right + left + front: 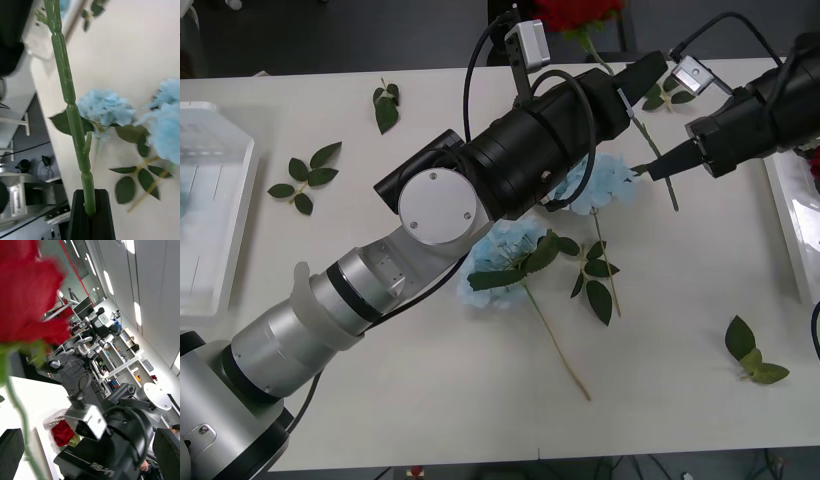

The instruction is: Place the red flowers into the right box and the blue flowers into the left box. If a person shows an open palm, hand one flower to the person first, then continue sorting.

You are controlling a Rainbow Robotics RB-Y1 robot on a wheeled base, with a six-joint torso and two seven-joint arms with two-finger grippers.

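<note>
Fake flowers, matt white table (pixel 660 400), plastic & metal arm parts.
Rose stem (pixel 71 108): smooth, waxy green plastic, segmented. Hydrangea (pixel 500 255): soft, cloth-like pale-blue petals; leaves matt. Left arm (pixel 350 300): brushed silver metal w/ glossy black casing. Left box (pixel 220 200): white, semi-translucent plastic, ribbed bottom.

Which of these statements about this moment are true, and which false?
1. The right gripper is shut on the red flower's stem. True.
2. The left gripper clamps that stem too. False: its fingers stand open.
3. Two blue flowers lie on the table. True.
4. The loose leaves are in the left box. False: they lie on the table.
</note>
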